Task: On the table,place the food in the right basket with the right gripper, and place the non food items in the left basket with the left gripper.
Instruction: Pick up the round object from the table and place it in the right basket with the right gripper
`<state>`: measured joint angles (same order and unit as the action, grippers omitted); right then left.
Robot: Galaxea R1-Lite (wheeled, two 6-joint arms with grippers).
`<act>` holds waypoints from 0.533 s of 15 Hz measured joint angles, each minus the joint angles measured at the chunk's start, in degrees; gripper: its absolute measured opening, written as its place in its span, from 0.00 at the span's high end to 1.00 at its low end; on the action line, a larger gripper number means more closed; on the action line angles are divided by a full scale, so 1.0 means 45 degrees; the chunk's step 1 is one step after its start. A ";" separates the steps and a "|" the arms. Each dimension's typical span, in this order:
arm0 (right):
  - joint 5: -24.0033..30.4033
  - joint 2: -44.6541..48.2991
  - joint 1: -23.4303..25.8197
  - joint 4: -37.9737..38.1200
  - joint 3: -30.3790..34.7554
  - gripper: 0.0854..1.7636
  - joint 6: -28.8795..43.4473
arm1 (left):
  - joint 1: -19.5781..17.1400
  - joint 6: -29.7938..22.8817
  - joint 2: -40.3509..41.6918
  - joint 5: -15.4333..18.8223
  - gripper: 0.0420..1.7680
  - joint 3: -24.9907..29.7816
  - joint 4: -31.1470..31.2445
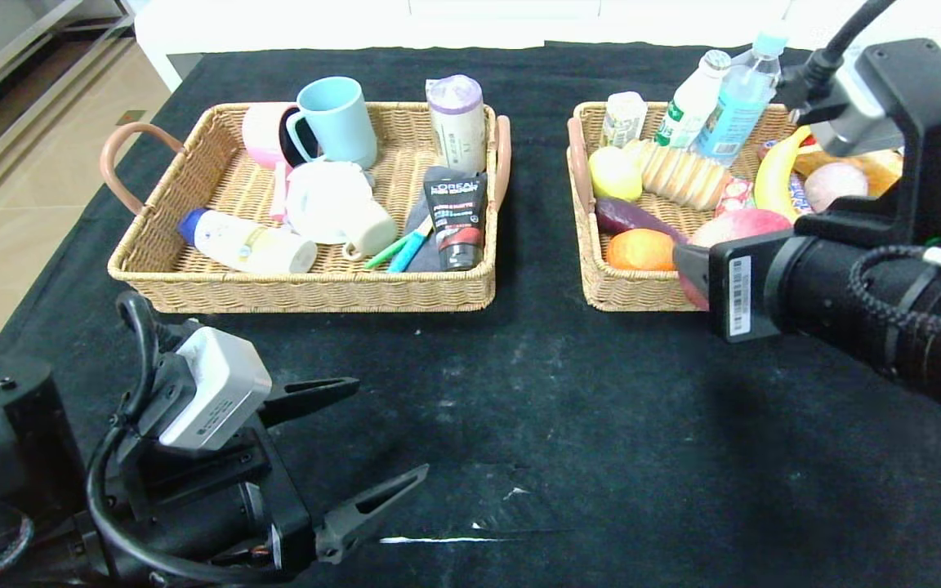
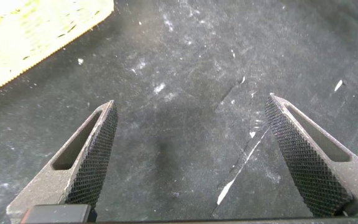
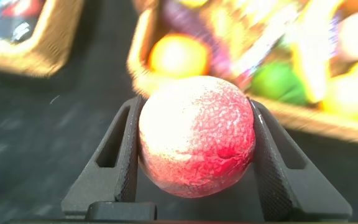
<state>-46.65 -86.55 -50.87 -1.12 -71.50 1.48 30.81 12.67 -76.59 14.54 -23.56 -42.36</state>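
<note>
My right gripper [image 3: 194,102] is shut on a red-pink peach [image 3: 194,137], held between both pads. In the head view the peach [image 1: 736,229] hangs at the front of the right basket [image 1: 593,282]. A purple eggplant [image 1: 630,219] and an orange [image 1: 640,249] lie inside that basket. The left basket [image 1: 307,296] holds a white bottle with a blue cap [image 1: 246,245] and a white dish [image 1: 311,196]. Low over the table [image 1: 601,425] at the front left, my left gripper [image 1: 390,426] stands open with nothing between its fingers [image 2: 95,155].
The left basket also holds a blue mug [image 1: 338,122], a pink cup, a black tube [image 1: 456,216] and a roll. The right basket holds drink bottles [image 1: 736,98], a banana [image 1: 774,175], a lemon and bread. The left basket's corner shows in the left wrist view.
</note>
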 joint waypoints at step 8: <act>0.2517 -0.1100 0.2885 -0.0057 -0.2419 0.40 -0.0810 | -0.0005 0.0038 -0.0054 0.0014 0.03 0.0049 0.0024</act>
<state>-35.33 -91.50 -37.89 -1.38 -82.38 -2.17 30.78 12.84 -76.84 14.60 -23.34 -42.25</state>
